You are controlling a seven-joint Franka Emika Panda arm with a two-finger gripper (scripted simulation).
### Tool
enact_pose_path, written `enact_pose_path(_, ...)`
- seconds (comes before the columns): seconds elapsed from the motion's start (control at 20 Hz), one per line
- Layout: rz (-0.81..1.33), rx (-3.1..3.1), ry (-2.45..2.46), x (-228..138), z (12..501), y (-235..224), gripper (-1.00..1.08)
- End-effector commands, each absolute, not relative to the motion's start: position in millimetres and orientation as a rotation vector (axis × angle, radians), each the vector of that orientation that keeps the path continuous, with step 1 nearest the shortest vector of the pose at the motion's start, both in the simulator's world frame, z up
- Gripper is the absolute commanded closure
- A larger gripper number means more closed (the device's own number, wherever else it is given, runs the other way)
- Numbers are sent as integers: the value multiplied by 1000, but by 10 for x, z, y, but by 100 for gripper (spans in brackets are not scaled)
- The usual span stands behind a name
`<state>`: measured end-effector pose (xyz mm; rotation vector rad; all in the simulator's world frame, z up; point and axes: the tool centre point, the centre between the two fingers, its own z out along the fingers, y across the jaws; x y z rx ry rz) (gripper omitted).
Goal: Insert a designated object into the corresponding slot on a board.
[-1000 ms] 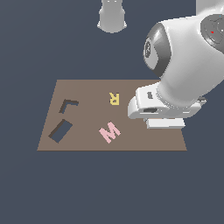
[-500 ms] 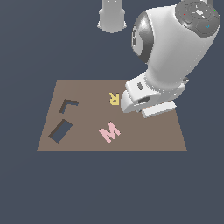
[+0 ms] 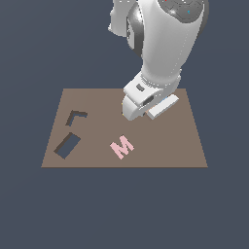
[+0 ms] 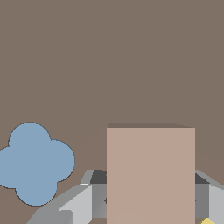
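In the wrist view the designated object (image 4: 151, 175), a pale pinkish-tan rectangular block, fills the gap between my gripper's (image 4: 151, 197) grey fingers (image 4: 87, 201), which press on its two sides. The gripper is shut on it. In the exterior view the gripper (image 3: 137, 111) hangs over the back middle of the brown board (image 3: 170, 146), and the block is hidden under the hand. The slot (image 3: 67, 145), a dark slanted rectangular cutout, lies near the board's front corner on the exterior view's left, well away from the gripper.
A dark L-shaped cutout (image 3: 76, 116) sits behind the slot. A pink letter M (image 3: 121, 146) lies on the board in front of the gripper. A blue blob (image 4: 35, 162) lies on the board beside the fingers. A yellow sliver (image 4: 208, 221) shows at the frame edge.
The arm has swung toward the exterior view's left across the board. The hand now covers the yellow letter R that showed before.
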<state>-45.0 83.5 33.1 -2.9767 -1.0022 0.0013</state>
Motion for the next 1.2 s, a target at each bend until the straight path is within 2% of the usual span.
enact_pose_path(0.0,0,-2932,-1128,-527,338,710,108)
enact_pose_path(0.55,0,-2695,-1614,-715,350,132,108)
enact_pose_path(1.15,0,-2367,-2066,-684,363,-509,108)
